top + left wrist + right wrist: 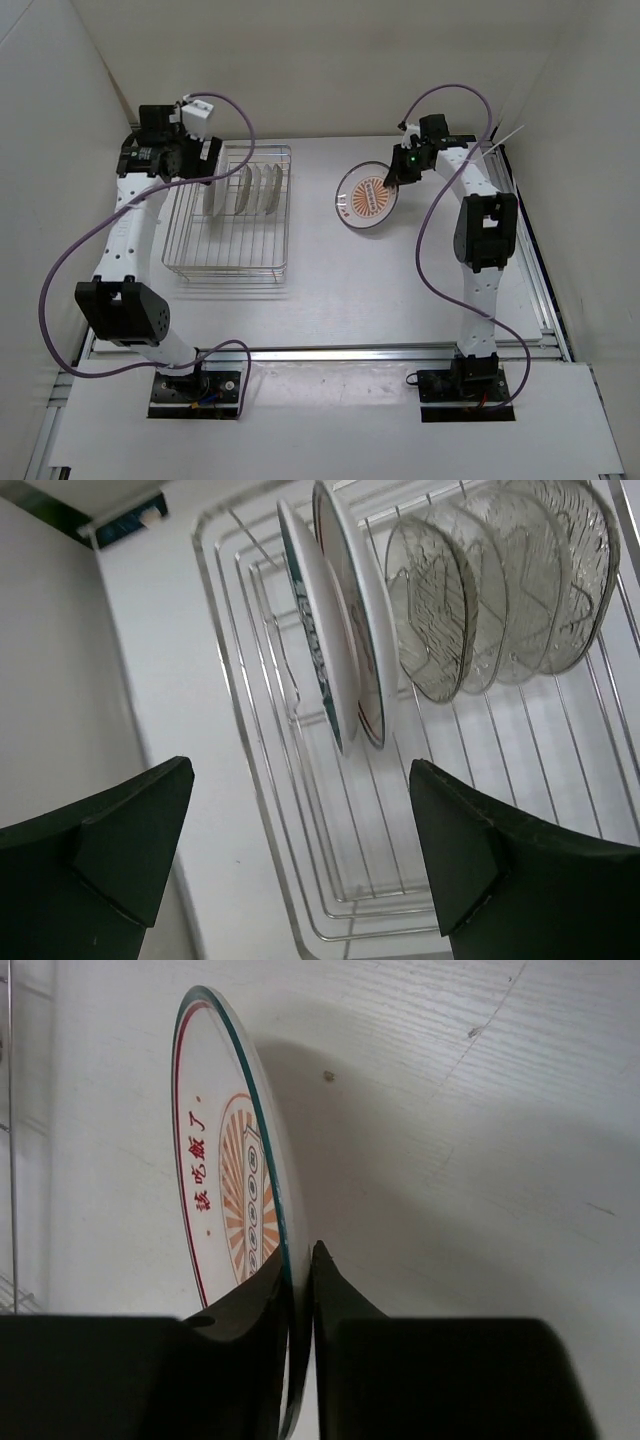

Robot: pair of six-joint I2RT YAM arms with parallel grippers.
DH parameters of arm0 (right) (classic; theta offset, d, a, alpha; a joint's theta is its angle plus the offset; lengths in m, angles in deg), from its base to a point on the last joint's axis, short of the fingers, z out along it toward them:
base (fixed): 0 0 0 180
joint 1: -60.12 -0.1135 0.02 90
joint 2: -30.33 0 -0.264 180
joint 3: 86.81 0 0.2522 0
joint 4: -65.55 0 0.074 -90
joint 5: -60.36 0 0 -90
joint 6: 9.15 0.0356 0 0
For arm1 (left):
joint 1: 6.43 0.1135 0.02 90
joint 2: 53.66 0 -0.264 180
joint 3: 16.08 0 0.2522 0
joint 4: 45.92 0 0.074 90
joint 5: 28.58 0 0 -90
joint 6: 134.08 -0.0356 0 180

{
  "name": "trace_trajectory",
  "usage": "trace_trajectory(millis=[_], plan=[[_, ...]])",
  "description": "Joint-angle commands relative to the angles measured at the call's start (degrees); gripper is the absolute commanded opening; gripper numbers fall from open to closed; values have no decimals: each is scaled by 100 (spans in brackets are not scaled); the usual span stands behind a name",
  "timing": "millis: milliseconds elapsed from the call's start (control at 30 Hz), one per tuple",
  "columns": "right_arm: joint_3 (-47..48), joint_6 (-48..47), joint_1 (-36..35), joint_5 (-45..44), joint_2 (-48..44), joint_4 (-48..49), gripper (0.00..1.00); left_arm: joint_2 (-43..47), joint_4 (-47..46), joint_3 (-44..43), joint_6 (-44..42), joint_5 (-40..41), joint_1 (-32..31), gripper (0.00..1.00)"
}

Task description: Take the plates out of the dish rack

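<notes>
Right gripper (298, 1260) clamped on rim of printed plate (222, 1195), right of dish rack (228, 264); left gripper (300, 780) wide open above rack.
Standing plates (400, 620) overlap, clear ones hard to count; held plate's lower edge cut off in wrist view.

White arm links (128, 235), black joints (487, 232), purple cables (44, 300), dark gripper fingers (100, 850)

white table (340, 290), matte, fine scratches and a few dark specks. dish rack (228, 262) stands directly on it, far left, long side running near to far. one plate (362, 200) at far right; contact with the surface cannot be confirmed. metal rail (350, 356) along the near edge, left arm base (195, 388) and right arm base (468, 388) nearer still.
</notes>
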Motion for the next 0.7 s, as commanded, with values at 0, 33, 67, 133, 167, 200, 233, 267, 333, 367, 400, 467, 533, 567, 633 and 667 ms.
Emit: trace_trajectory(millis=[0, 33, 67, 133, 167, 200, 233, 267, 333, 367, 400, 467, 533, 567, 633, 667], plan=[[198, -109, 14, 31, 243, -7, 17, 153, -119, 234, 514, -1729, 489, 100], [198, -109, 14, 31, 330, -7, 20, 214, -208, 295, 567, -1871, 579, 100], [128, -161, 14, 31, 410, -59, 20, 215, -287, 409, 663, -2003, 658, 100], [75, -162, 14, 31, 489, -60, 21, 294, -489, 541, 822, -2259, 878, 100], [75, -162, 14, 31, 559, -121, 21, 372, -672, 611, 822, -2416, 948, 100], [197, -162, 14, 31, 612, -208, 21, 451, -770, 734, 953, -2418, 1001, 100], [198, -162, 14, 92, 612, -209, 22, 452, -867, 813, 954, -2418, 1097, 100], [198, -162, 14, 162, 612, -209, 24, 530, -1033, 884, 1024, -2470, 1098, 100], [146, -162, 14, 163, 612, -209, 41, 583, -1096, 999, 1147, -2566, 1264, 100], [145, -162, 14, 163, 612, -209, 53, 584, -1166, 1068, 1217, -2567, 1265, 100], [145, -162, 14, 224, 612, -209, 61, 584, -1219, 1130, 1218, -2619, 1317, 100], [145, -162, 14, 224, 612, -209, 62, 584, -1219, 1183, 1288, -2672, 1370, 100], [145, -162, 14, 224, 499, -209, 90, 532, -1368, 1263, 1375, -2673, 1370, 100], [145, -110, 14, 164, 498, -209, 100, 531, -1430, 1263, 1376, -2733, 1440, 100], [145, -109, 14, 101, 288, -209, 100, 409, -1430, 1263, 1516, -2848, 1493, 100], [93, -109, 14, 32, 209, -209, 100, 408, -1430, 1263, 1517, -2935, 1554, 100]])
